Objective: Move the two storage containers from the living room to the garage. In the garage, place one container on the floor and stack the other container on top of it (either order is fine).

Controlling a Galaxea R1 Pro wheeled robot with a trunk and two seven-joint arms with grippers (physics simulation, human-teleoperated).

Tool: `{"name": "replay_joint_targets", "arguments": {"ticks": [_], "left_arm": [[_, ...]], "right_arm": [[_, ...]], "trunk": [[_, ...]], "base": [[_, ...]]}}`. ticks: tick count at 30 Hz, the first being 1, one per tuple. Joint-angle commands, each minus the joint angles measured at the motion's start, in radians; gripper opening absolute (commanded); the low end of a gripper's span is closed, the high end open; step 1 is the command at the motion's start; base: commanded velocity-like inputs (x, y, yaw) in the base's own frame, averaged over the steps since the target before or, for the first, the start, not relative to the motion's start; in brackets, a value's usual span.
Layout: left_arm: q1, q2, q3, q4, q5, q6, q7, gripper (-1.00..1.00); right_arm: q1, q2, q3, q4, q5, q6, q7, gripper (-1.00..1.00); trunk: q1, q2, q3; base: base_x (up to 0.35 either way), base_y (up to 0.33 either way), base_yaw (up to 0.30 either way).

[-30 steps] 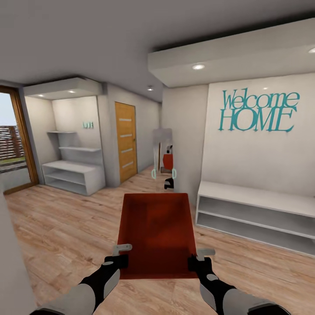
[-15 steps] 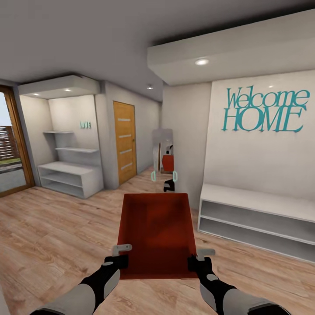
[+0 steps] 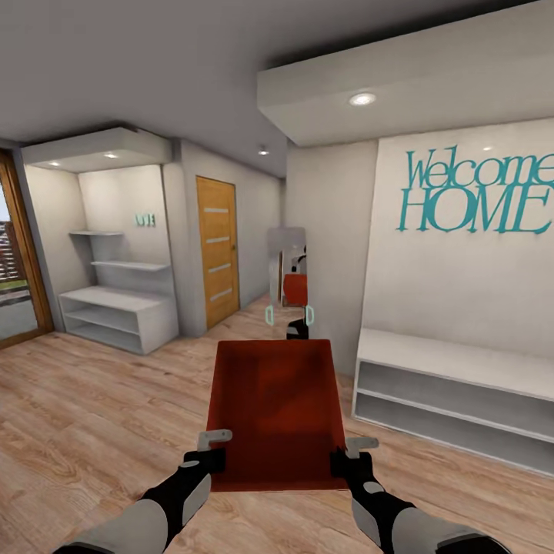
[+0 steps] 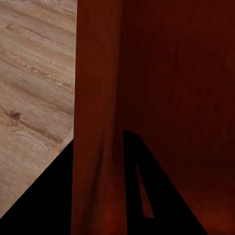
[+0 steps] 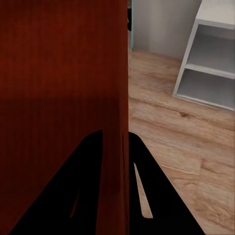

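Observation:
A red-orange open-top storage container (image 3: 275, 408) hangs in front of me above light wood-plank flooring. My left gripper (image 3: 209, 454) is shut on its near left wall and my right gripper (image 3: 348, 455) on its near right wall. The left wrist view has the left gripper (image 4: 105, 161) with dark fingers on either side of the ribbed red wall (image 4: 98, 88). The right wrist view has the right gripper (image 5: 113, 142) straddling the container wall (image 5: 117, 88) the same way. The garage is out of view.
A low white open bench (image 3: 454, 385) runs along the right wall under teal "Welcome HOME" lettering. A white shelf unit (image 3: 115, 312) stands at the left, beside a wooden door (image 3: 218, 261). A narrow passage with a mirror (image 3: 291, 281) lies straight ahead.
The camera has moved forward: the left shelves slid left and the right bench and lettering slid right. The container and both grippers keep the same hold.

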Motion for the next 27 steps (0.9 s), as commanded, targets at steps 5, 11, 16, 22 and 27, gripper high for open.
{"name": "replay_joint_targets", "arguments": {"ticks": [5,11,16,22,27], "left_arm": [[-0.001,0.052,0.058,-0.034,-0.012,-0.035,0.014,-1.00],[-0.001,0.052,0.058,-0.033,-0.012,-0.035,0.014,-1.00],[-0.001,0.052,0.059,-0.033,-0.012,-0.035,0.014,-1.00],[-0.001,0.052,0.059,-0.032,-0.012,-0.035,0.014,-1.00],[-0.001,0.052,0.060,-0.032,-0.012,-0.034,0.014,-1.00]], "right_arm": [[0.000,-0.001,-0.019,0.005,-0.022,-0.005,0.000,-1.00],[0.000,-0.001,-0.019,0.005,-0.022,-0.005,0.000,-1.00],[0.000,-0.002,-0.019,0.005,-0.022,-0.005,0.000,-1.00],[0.000,-0.002,-0.019,0.005,-0.022,-0.005,0.000,-1.00],[0.000,-0.002,-0.019,0.005,-0.022,-0.005,0.000,-1.00]], "trunk": [[0.001,0.000,0.000],[0.001,0.000,0.000],[0.001,0.000,0.000],[0.001,0.000,0.000],[0.001,0.000,0.000]], "base": [[0.322,0.000,0.097],[0.322,0.000,0.242],[0.322,0.000,0.266],[0.322,0.000,0.289],[0.322,0.000,0.297]]}}
